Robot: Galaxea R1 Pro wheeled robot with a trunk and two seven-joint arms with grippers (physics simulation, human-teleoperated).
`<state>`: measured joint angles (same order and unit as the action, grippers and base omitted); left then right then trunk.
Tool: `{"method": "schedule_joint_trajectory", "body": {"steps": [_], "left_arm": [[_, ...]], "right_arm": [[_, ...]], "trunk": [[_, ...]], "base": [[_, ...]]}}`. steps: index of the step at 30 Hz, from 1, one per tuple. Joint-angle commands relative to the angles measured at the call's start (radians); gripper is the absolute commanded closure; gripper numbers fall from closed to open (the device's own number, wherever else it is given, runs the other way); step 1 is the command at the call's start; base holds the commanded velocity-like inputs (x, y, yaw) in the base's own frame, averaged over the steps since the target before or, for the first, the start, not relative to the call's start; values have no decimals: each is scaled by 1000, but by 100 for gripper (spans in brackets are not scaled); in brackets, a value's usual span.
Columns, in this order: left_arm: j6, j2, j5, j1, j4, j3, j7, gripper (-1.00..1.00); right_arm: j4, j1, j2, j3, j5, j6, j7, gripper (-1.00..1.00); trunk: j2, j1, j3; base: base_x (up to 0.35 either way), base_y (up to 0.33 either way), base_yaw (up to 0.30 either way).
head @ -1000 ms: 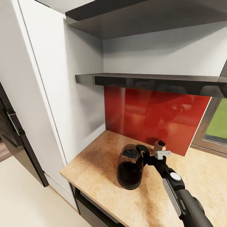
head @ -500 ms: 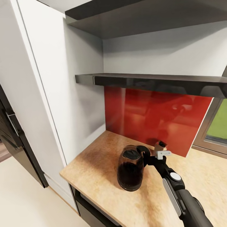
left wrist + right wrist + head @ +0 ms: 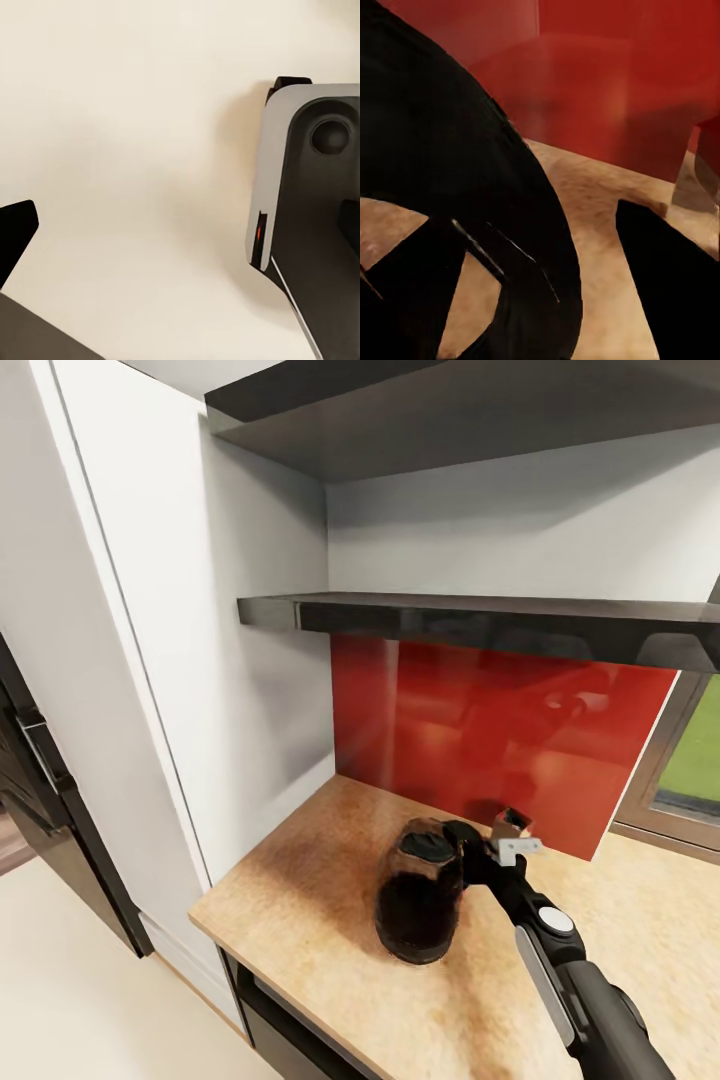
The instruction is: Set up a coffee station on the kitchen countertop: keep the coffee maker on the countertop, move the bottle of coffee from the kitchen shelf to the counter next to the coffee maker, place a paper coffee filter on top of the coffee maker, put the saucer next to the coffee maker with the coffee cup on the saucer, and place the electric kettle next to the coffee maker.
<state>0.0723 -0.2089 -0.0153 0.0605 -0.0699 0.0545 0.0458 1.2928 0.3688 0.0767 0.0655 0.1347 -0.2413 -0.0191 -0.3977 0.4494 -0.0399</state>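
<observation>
Cabinet side: tall white panel [image 3: 200, 660] at far left w/ the counter's left edge just beside it, so little spare room that way
Shelf: kitchen shelf [image 3: 480, 615] overhead, well above the kettle; no bottle seen on the visible part
Worktop: kitchen countertop [image 3: 330, 920], wood-look surface with a small shiny object near the kettle
Kettle: electric kettle [image 3: 420, 895] on the countertop, near its front-left corner; looks tipped slightly toward the camera
Right pincer: right gripper [image 3: 468, 852] at the black handle; right wrist view has the curved handle [image 3: 472, 187] betw the fingers, so probably clamped on it, but contact itself isn't clear
Left pincer: fingertip [image 3: 15, 232] over pale floor [image 3: 135, 112], a large grey-and-black body near it; how wide apart, can't tell
Tip: judged step = shifting kettle; keep it upright, lift straight, move slow, set base flat
</observation>
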Motion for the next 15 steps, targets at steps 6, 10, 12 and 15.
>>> {"method": "schedule_joint_trajectory", "body": {"steps": [6, 10, 12, 15], "left_arm": [[3, -1, -2, 1, 1, 5, 5, -100], [3, -1, -2, 1, 1, 5, 5, -100], [4, -1, -2, 1, 1, 5, 5, -100], [4, 0, -2, 1, 1, 5, 5, -100]], "right_arm": [[2, 1, 0, -1, 11, -6, 1, 100], [2, 1, 0, -1, 10, -6, 1, 100], [2, 1, 0, 0, 10, -6, 1, 100], [2, 1, 0, 0, 10, -6, 1, 100]], "trunk": [[-2, 1, -2], [-2, 1, -2], [-2, 1, -2], [-2, 1, -2]], "base": [[0, 0, 0], [0, 0, 0], [0, 0, 0], [0, 0, 0]]}}
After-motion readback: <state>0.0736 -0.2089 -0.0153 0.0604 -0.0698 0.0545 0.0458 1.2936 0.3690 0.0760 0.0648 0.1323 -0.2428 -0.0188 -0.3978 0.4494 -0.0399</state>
